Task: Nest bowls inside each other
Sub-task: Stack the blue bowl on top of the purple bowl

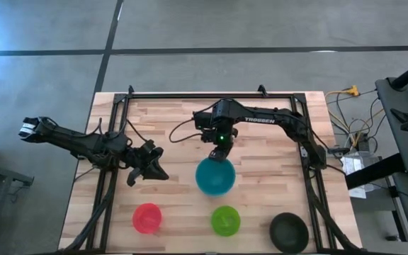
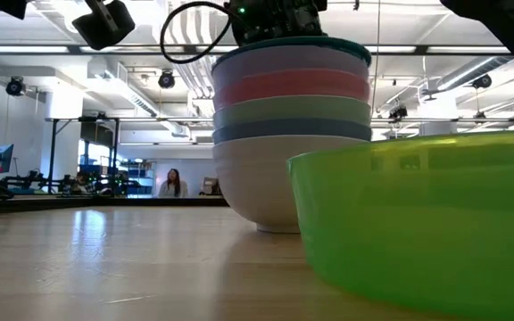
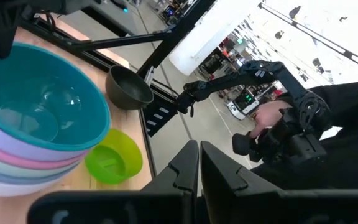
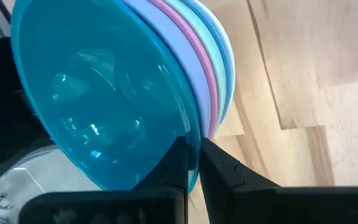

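A stack of nested bowls (image 1: 214, 177) stands mid-table on the white bowl's foot (image 2: 279, 225). From the bottom it goes white, blue, pale green, pink and lavender, with the teal bowl (image 4: 98, 93) on top. My right gripper (image 1: 220, 150) is at the stack's far rim, shut on the teal bowl. My left gripper (image 1: 154, 168) hovers shut to the stack's left, raised off the table and holding nothing. The red bowl (image 1: 147, 217), bright green bowl (image 1: 225, 219) and black bowl (image 1: 289, 231) sit apart along the near edge. My right gripper (image 4: 201, 168) pinches the teal bowl's rim (image 4: 194, 140) on its far side. One finger is inside the bowl and one outside. It comes from above, pointing down. The teal bowl sits nested in the lavender bowl (image 4: 185, 56) at the top of the stack.
A dark metal frame (image 1: 190, 94) runs along the table's far edge and down both sides. Bare wood lies between the stack and the three single bowls, and at the far left of the table. Cables and equipment (image 1: 360, 134) are beyond the right edge.
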Available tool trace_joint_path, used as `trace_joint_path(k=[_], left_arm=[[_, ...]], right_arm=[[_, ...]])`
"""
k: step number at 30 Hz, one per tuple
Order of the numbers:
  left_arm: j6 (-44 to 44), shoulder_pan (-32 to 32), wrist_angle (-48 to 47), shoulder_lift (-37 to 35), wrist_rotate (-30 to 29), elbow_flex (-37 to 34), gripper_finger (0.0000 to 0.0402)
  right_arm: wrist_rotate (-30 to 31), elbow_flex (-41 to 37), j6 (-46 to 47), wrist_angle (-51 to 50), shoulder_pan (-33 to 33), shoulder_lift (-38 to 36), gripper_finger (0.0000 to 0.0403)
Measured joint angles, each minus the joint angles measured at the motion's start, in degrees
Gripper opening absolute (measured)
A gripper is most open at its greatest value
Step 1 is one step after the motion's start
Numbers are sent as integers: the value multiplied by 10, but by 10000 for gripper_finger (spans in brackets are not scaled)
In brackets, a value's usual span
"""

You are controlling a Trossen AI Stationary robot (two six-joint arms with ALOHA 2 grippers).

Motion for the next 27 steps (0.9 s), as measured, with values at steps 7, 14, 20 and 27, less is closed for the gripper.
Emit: trace_joint_path(k=[7,14,20,27], left_arm=[[-1,0,0,0,0,0,2],[-1,0,1,0,-6,0,2],[-2,0,9,0,-18,0,2],[-17,0,10,0,-22,0,2]], right_arm=[[22,-6,0,-1,9,-1,54],[52,-6,0,2,24,-1,96],[112,-5,2,2,31,-1,132],[117,0,-4,3,32,-15,183]])
